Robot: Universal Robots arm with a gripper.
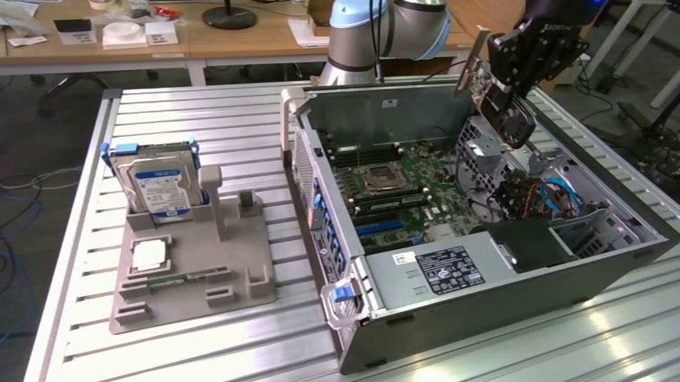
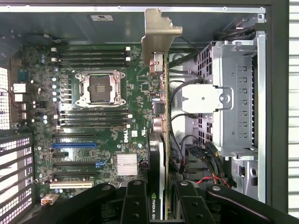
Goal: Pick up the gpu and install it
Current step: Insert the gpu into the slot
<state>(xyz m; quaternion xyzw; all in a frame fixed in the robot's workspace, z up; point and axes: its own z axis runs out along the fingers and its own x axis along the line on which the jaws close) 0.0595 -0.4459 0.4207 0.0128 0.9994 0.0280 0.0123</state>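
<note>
One gripper (image 1: 510,97) had its fingers clamped on the gpu (image 2: 158,158), which hung edge-on above the motherboard (image 2: 140,95) inside the open computer case (image 1: 627,239), not seated. Cooler label read "NVIDIA QU", cut off, and the board print looked like "DELL". Case sat on a slatted metal table (image 1: 212,111) near a grey fixture (image 1: 191,282) holding a blue-white-labelled hard drive (image 1: 159,187), with wooden desks (image 1: 239,40) behind.

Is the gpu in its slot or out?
Out. The claw holds the gpu edge-on above the open computer case, clear of the motherboard.
</note>
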